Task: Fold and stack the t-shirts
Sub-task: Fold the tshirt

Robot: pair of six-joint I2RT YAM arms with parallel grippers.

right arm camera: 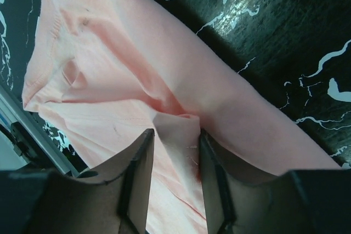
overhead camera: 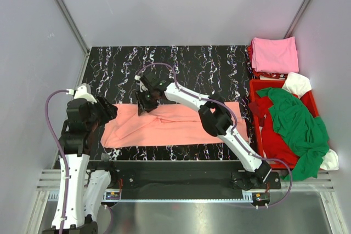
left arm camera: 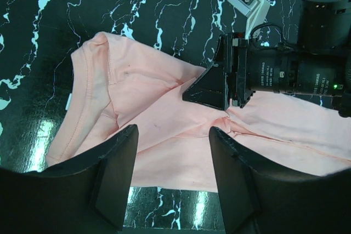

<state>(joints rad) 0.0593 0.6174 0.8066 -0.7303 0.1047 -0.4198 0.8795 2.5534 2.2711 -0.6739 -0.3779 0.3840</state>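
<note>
Lying flat across the black marbled table [overhead camera: 109,64], beneath both pairs of jaws, the salmon-orange t-shirt [overhead camera: 181,127]; well off to the right of the right jaws, heaping over the red crate [overhead camera: 263,83], a green t-shirt [overhead camera: 296,121] and a white t-shirt [overhead camera: 297,83], with a folded pink t-shirt [overhead camera: 274,54] beyond. Closing on a raised fold near the salmon-orange t-shirt's far edge with the right gripper [right arm camera: 175,135], cloth filling the gap between the jaws. Hovering over that shirt's left end with the left gripper [left arm camera: 173,135], jaws part open.
</note>
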